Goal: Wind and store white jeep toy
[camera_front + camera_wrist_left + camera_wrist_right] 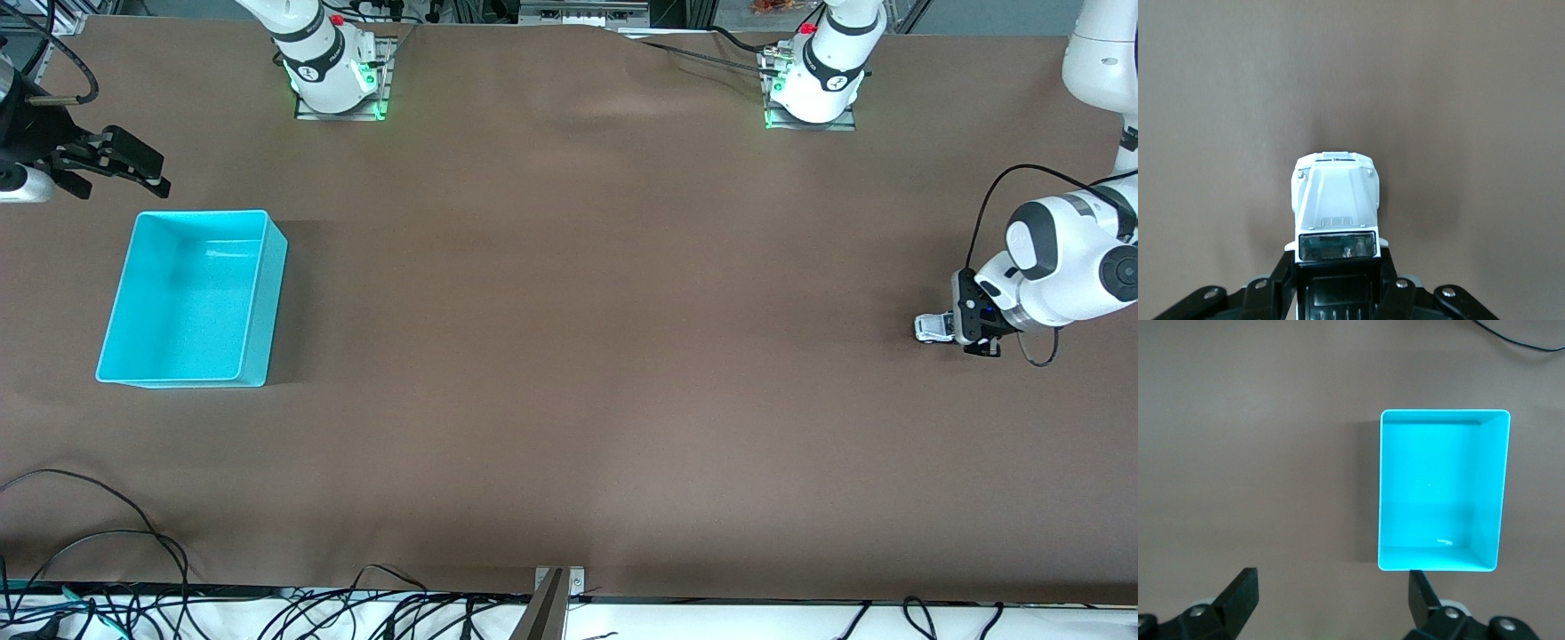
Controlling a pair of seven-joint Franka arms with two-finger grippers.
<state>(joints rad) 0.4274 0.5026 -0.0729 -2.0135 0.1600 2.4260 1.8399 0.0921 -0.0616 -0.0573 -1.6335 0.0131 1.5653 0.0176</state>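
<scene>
White jeep toy (1336,207) in left hand (1336,283).

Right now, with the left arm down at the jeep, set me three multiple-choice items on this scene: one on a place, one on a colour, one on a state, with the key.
1. Where is the white jeep toy?
A. In the bin
B. On the table toward the left arm's end
C. Under the right hand

2. What colour is the bin?
A. Turquoise
B. Red
C. Black

3. How is the left hand set?
A. Open, high over the bin
B. Shut on nothing
C. Shut on the jeep's rear

Key:
1 B: the front view shows the jeep at that end, the bin at the right arm's end.
2 A: both the front and right wrist views show it turquoise, with nothing in it.
3 C: the left wrist view shows black fingers against the jeep's rear sides.

The right hand waits open over the table beside the bin.
</scene>
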